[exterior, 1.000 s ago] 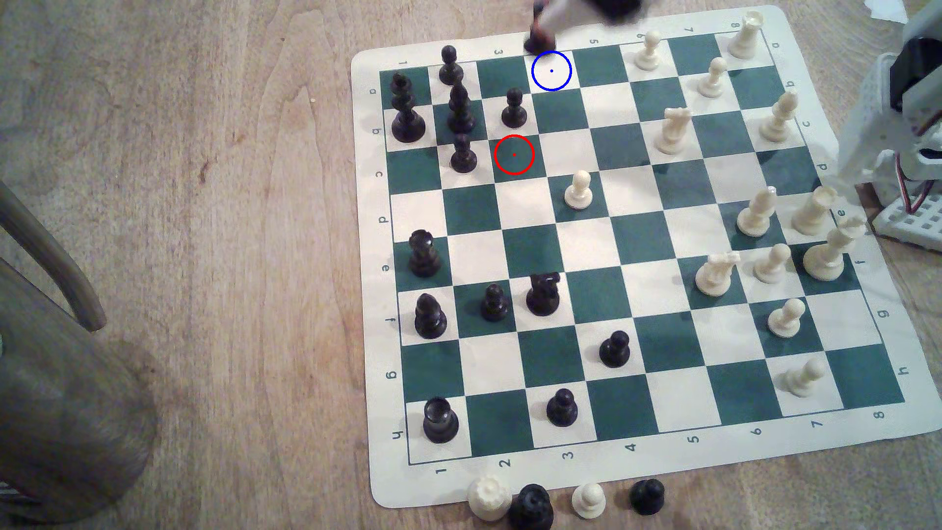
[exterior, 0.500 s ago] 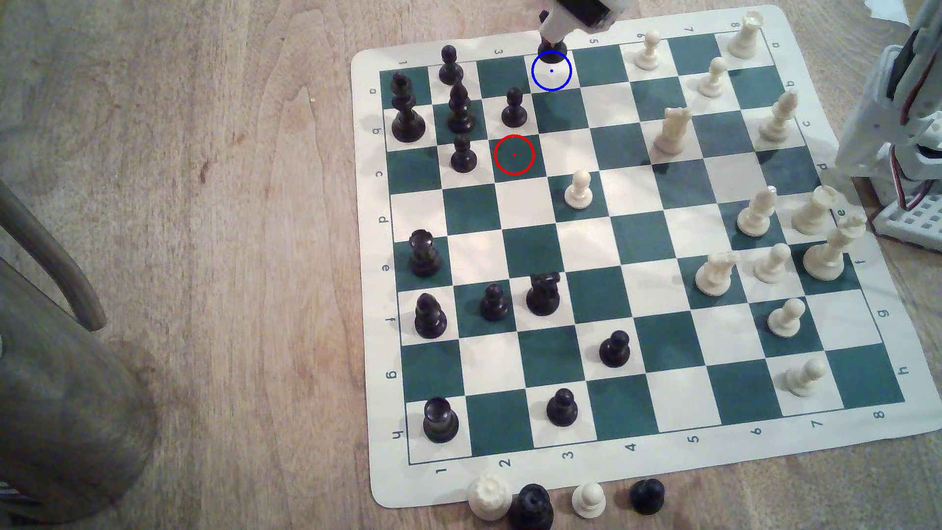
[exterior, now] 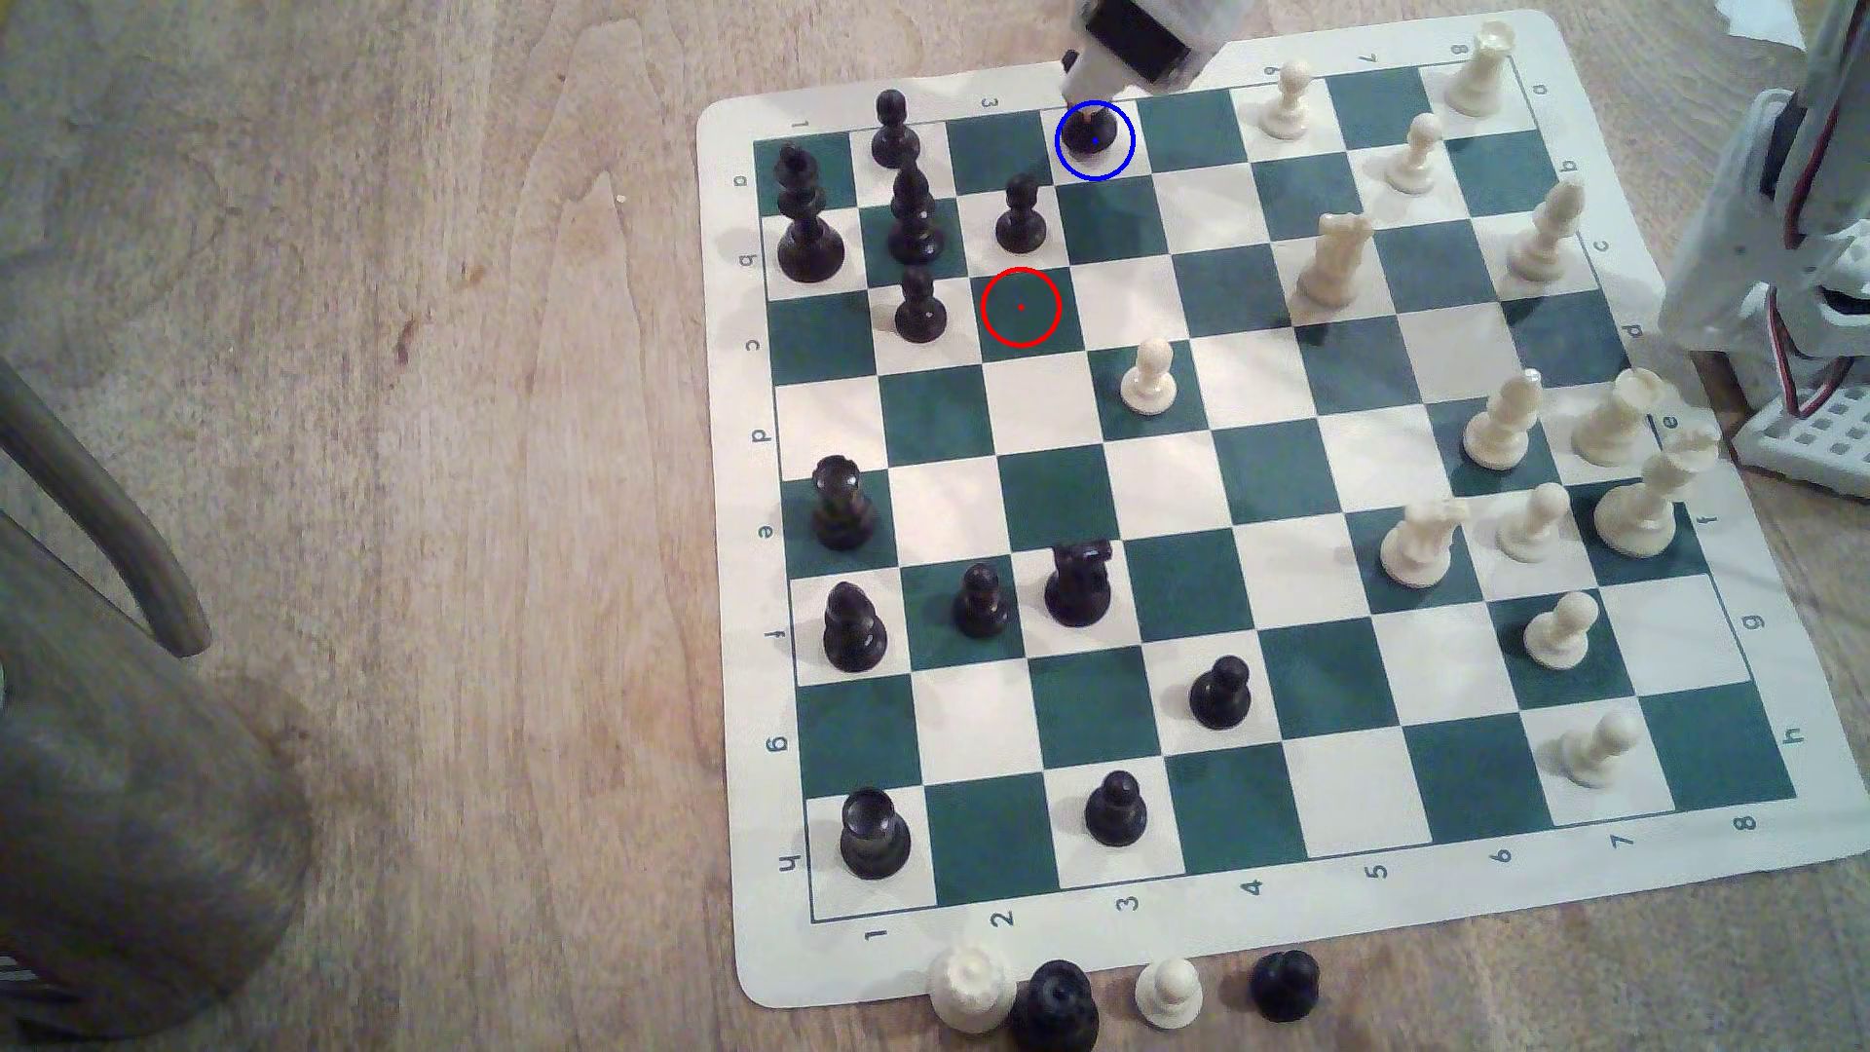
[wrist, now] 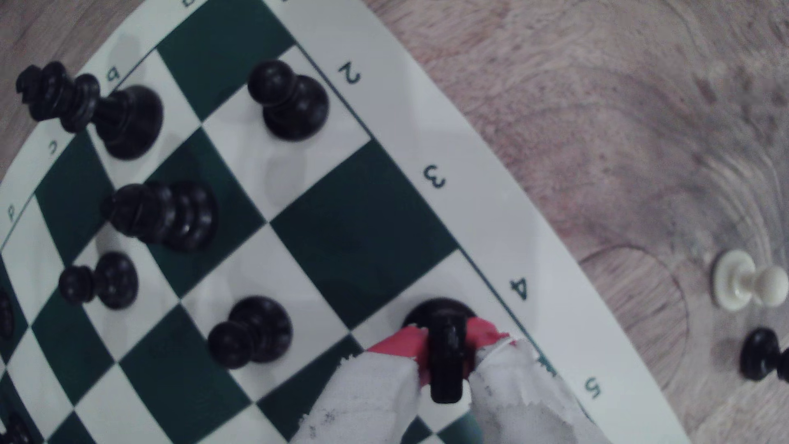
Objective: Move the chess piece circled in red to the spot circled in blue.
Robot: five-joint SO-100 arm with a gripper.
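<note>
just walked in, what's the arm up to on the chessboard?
The gripper is clamped on the black knight, one red-tipped finger on each side. In the exterior view the knight sits inside the blue-ringed white square at the board's far edge, while the red-ringed green square is bare. Whether the base is fully down can't be told; the piece is not yet released.

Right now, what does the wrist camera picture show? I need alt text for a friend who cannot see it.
Seen from above, a gripper with red-tipped, white-wrapped fingers clamps a black knight whose base sits on a white edge square of a green-and-white chessboard. Other black pieces stand nearby, and a white pawn lies on the wooden table.
</note>
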